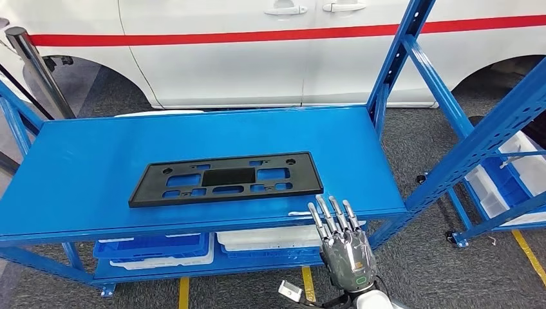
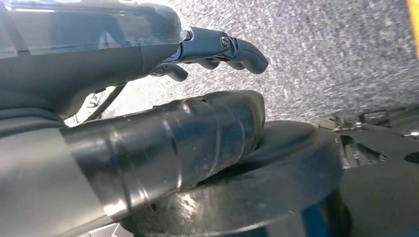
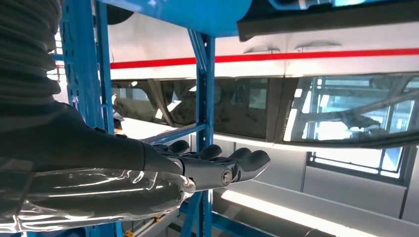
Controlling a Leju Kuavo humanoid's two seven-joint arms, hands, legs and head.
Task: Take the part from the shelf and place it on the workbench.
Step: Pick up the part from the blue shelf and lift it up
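Workbench (image 1: 77, 161) spreads wide and blue across the head view, a white vehicle (image 1: 257, 51) just beyond its far edge and bare surface on every side of the part (image 1: 225, 179), which lies flat near the middle. Right hand (image 1: 344, 248) hovers just off the near right edge, fingers straight and apart, holding nothing. Left hand (image 2: 148, 98) hangs over grey floor, fingers open and nearly straight, holding nothing.

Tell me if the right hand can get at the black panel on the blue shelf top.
Probably yes. The right hand is open, in front of the shelf edge, to the right of the black panel. Nothing lies between them; it must reach forward-left.
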